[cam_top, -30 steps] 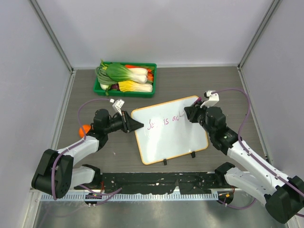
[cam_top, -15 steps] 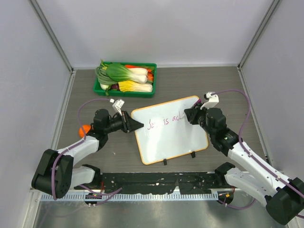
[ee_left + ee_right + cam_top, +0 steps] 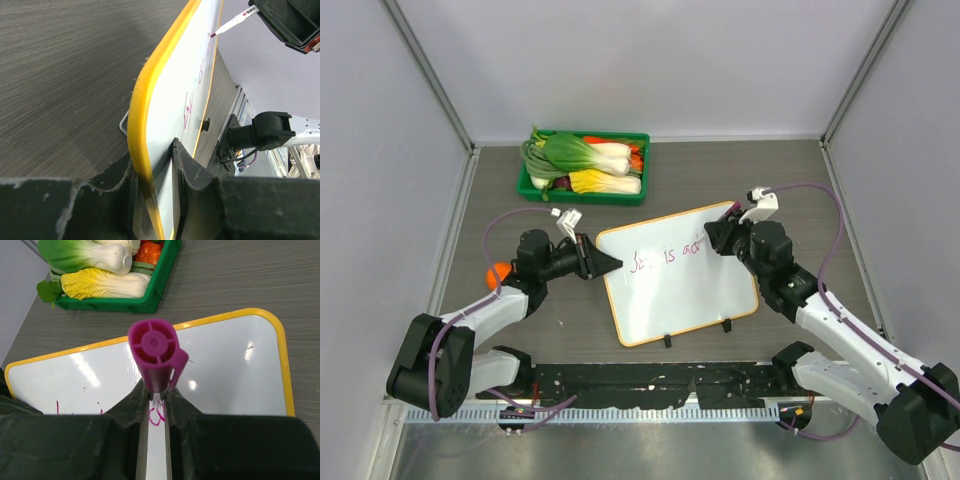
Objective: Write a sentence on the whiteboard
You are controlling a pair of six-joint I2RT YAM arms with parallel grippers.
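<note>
The whiteboard [image 3: 685,295], white with an orange-yellow rim, stands tilted on two black feet [image 3: 667,340] mid-table. My left gripper [image 3: 610,262] is shut on its left edge; in the left wrist view the yellow rim [image 3: 144,125] runs between the jaws of the left gripper [image 3: 152,150]. My right gripper [image 3: 717,238] is shut on a purple marker [image 3: 156,352] near the board's far right corner. The marker's tip [image 3: 214,34] touches the white face. The sentence [image 3: 667,255] is one short line of pink cursive, and its last strokes [image 3: 156,415] show between the right gripper's [image 3: 155,392] fingers.
A green tray [image 3: 638,190] of vegetables sits at the back, just beyond the board; in the right wrist view the tray [image 3: 150,302] is close to the board's far rim. An orange object [image 3: 500,272] lies beside the left arm. Grey walls enclose the table on three sides.
The right gripper and marker have shifted slightly toward the board's far edge, and the pink line has grown a little at its right end. The left gripper and the board have not moved.
</note>
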